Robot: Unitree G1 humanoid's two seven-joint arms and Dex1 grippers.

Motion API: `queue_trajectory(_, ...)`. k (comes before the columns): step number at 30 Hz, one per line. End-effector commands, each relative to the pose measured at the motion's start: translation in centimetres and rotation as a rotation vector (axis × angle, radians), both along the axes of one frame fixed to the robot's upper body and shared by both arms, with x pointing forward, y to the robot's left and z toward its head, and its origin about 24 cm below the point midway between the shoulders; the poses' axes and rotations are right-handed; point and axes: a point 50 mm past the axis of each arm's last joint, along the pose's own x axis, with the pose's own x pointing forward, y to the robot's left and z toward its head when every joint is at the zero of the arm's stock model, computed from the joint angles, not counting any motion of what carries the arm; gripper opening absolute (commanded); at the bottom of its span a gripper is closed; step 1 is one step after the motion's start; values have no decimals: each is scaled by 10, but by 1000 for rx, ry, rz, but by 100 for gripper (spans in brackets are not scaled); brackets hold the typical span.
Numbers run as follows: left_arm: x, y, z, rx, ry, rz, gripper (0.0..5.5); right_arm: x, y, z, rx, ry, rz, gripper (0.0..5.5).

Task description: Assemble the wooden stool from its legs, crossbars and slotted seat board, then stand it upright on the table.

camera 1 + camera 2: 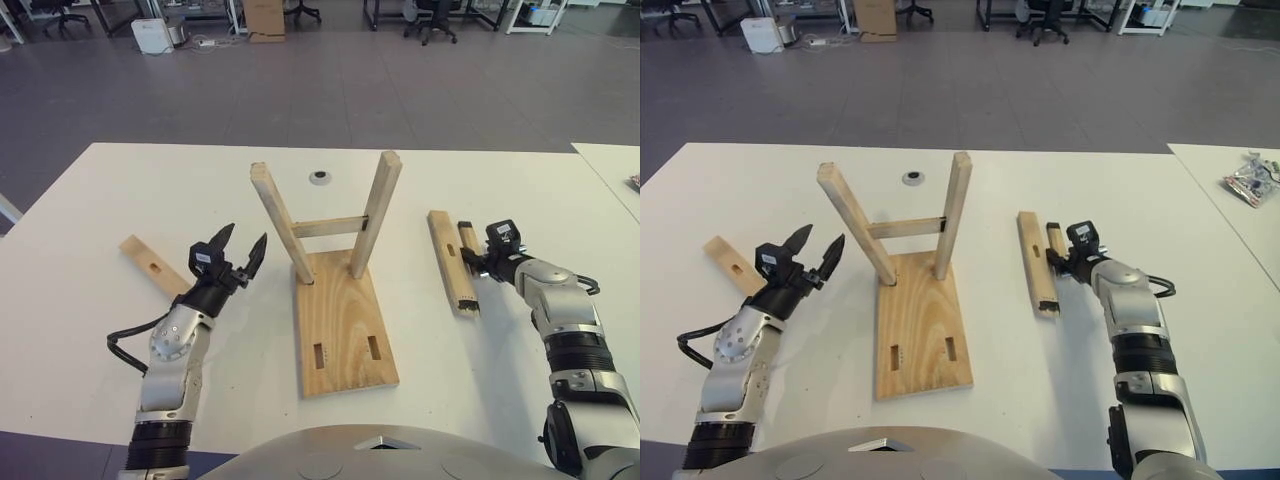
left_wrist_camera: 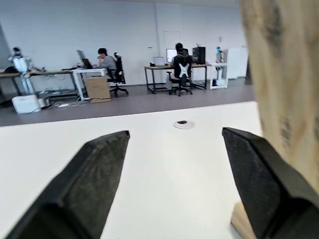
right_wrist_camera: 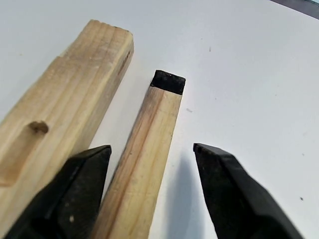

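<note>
The slotted seat board (image 1: 345, 335) lies flat at the table's middle. Two legs (image 1: 282, 225) (image 1: 376, 212) rise tilted from its far end, with a crossbar (image 1: 330, 227) joining them. One loose leg (image 1: 152, 264) lies on the left, another (image 1: 451, 262) on the right. Beside that right leg lies a thin crossbar (image 3: 149, 144) with black ends. My right gripper (image 3: 152, 148) is open, with its fingers on either side of this crossbar just above the table. To the left of the board, my left gripper (image 1: 241, 250) hovers open and holds nothing, with a standing leg (image 2: 284, 89) close by.
A small round disc (image 1: 320, 177) sits on the table (image 1: 120, 190) behind the legs. A second table with a packet (image 1: 1250, 180) stands to the right. There is bare tabletop in front of the board and at both sides.
</note>
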Motion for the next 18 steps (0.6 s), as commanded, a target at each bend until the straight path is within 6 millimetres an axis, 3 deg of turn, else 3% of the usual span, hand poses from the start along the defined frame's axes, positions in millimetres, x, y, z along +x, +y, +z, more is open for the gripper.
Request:
queue_trajectory(1,2,1,-1,-200,41,115,342,-25,4,-30,11,144,-7,231)
queue_trajectory(6,-2,-1,-8,-358,194,239,342,-27,9,-30,1,136,4,134)
queue_trajectory(8,-2,5,-8,-396,226,265,342,-25,8,-30,10,127,-15,131)
queue_trajectory(11,-1,36,12,-540,86,349,342,-11,5,-13,12,13,-53,131)
queue_trajectory(13,1,53,40,-576,-51,355,342,13,7,22,32,-178,-66,131)
queue_trajectory(14,7,53,61,-553,-106,279,342,30,13,55,53,-335,-38,131)
queue_trajectory(16,14,42,100,-522,-200,126,342,47,29,112,87,-570,47,131)
queue_trajectory(18,21,19,145,-505,-302,-61,342,52,58,171,142,-793,205,131)
